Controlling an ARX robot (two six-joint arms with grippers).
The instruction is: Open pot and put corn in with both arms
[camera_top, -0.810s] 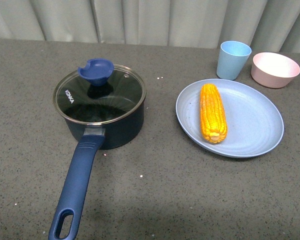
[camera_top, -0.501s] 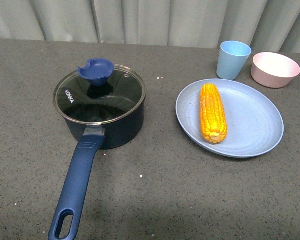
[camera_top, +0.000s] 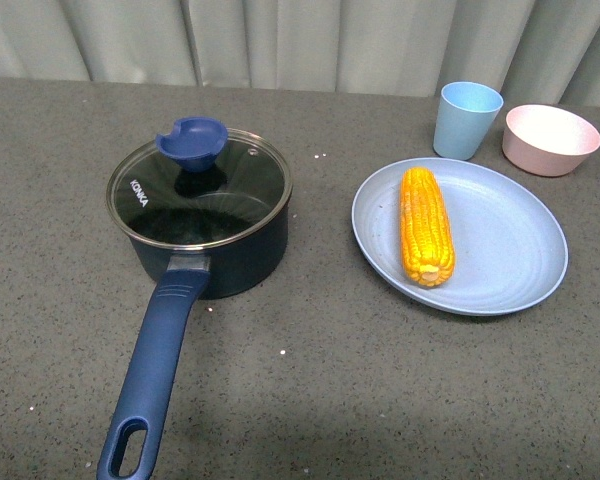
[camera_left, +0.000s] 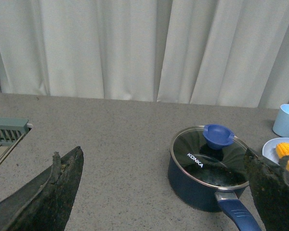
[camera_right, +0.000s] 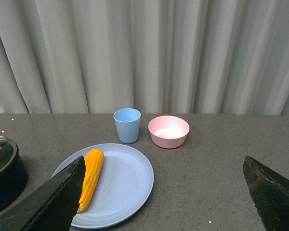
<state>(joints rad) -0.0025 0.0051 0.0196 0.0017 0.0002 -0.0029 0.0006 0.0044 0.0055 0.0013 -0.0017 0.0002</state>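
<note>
While the left pincer and right pincer hover spread wide, empty, the pot sits lidded on the table, handle nearest. Right of it, the corn lies on a blue plate; behind stand a blue cup and pink bowl.

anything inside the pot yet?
The glass lid sits on the pot; through it only dark interior and reflections show. The knob and glare hide part of the bottom. The corn lies on the plate.
</note>
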